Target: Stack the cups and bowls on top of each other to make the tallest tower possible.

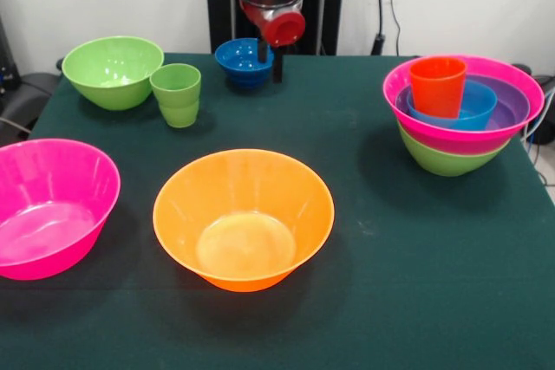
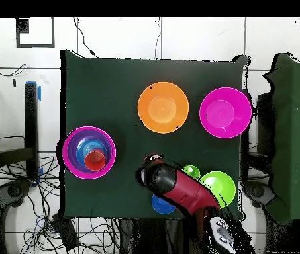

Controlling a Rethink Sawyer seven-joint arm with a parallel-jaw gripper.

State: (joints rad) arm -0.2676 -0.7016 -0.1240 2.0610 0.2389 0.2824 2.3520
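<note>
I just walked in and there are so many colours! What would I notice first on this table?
Probably the big glossy orange plastic bowl sitting alone near the front middle of the dark green table. Next, the nested tower at the right: an orange-red cup inside blue, purple, pink and green bowls. At the back, the red and black robot gripper hangs in front of a small blue bowl.

Robot lab or test room. Green-cloth table [image 2: 122, 86] on white tiled floor [image 2: 199, 36], loose cables [image 2: 20, 182] trailing beside it (black, tangled), plain white wall [image 1: 468, 2], red-and-black arm [image 2: 182, 188] on pedestal at table edge.
</note>
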